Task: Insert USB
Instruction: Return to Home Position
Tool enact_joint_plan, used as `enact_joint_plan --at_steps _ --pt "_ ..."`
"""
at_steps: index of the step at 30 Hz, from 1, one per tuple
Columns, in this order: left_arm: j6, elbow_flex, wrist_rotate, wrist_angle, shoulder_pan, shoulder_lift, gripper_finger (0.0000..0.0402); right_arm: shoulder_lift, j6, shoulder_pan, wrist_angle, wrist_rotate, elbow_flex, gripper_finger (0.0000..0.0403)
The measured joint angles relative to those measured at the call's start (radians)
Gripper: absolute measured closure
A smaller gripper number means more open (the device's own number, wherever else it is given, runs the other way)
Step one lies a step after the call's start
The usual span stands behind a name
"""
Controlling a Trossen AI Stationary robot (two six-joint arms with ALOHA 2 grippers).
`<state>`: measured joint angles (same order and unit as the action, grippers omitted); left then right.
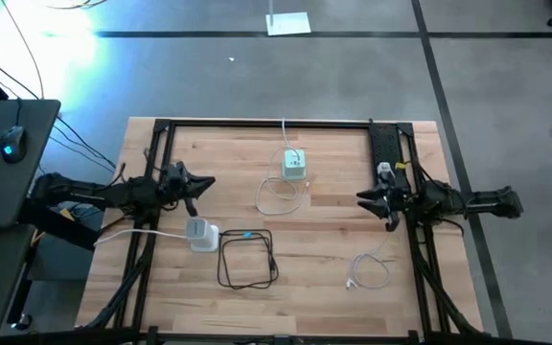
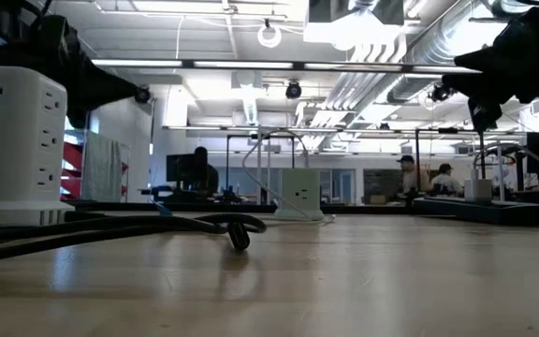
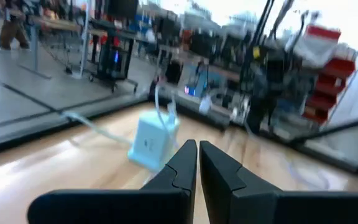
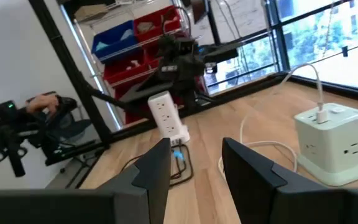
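A pale green cube power block [image 1: 295, 164] stands at the table's far middle with a white cable [image 1: 281, 196] plugged into its top. It also shows in the left wrist view [image 3: 153, 142] and the right wrist view [image 4: 331, 140]. A white tower power strip [image 1: 202, 235] stands near the left. A black cable loop [image 1: 247, 259] with a blue end lies beside it. A loose white USB cable [image 1: 370, 271] lies near the right. My left gripper [image 1: 211, 182] is shut and empty, left of the cube. My right gripper [image 1: 360, 199] is open and empty, right of the cube.
A black frame [image 1: 381, 144] runs along the table's far edge and both sides. A desk with a mouse [image 1: 10, 144] stands off the table's left. In the low view the tower strip [image 2: 17, 140] and black cable [image 2: 157, 225] lie close in front.
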<state>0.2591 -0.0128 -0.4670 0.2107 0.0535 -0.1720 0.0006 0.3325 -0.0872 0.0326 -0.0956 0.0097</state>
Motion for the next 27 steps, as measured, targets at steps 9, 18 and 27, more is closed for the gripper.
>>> enact_joint_plan --at_steps 9,18,27 --pt "0.000 0.001 -0.015 0.011 -0.035 0.168 0.0402 0.000 0.000 0.003 0.000 0.001 0.000 0.0275" --pt "-0.001 0.000 -0.015 0.015 -0.035 0.163 0.0402 0.017 0.000 0.003 0.000 0.001 -0.001 0.0275" --pt "-0.001 0.000 -0.015 0.008 -0.035 0.158 0.0402 0.027 -0.256 0.003 -0.001 0.008 -0.001 0.0275"
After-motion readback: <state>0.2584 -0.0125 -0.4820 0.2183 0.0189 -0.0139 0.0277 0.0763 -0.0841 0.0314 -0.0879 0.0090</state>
